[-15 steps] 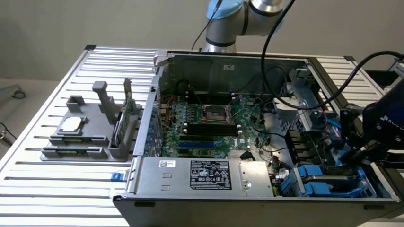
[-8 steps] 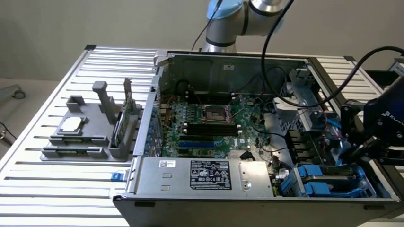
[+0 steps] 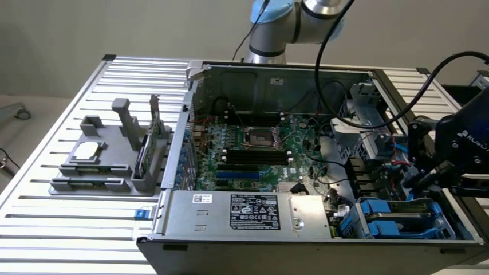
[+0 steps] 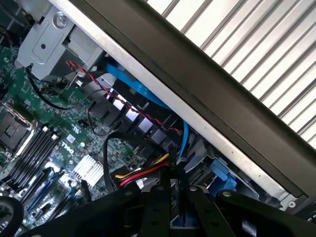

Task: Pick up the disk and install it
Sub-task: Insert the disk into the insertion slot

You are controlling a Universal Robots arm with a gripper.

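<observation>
Open case (image 3: pixel 306 255), motherboard (image 3: pixel 252 157), cables (image 4: pixel 143 173) and blue carriers (image 3: pixel 379 220) crowding the drive bay, gripper (image 3: pixel 426 179) (image 4: pixel 170 197) low over them, fingers (image 4: pixel 159 202) nearly together, anything pinched hidden.

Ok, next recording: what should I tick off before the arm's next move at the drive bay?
1. Open case, inside reachable: ok.
2. Position: the hand is over the blue bay at the exterior view's right: ok.
3. Whether the hand holds the disk: cannot tell.
4. Loose cables clear of the hand: not ok; red, yellow and black wires lie right beside it.
5. Free slot in the bay: cannot tell.
</observation>
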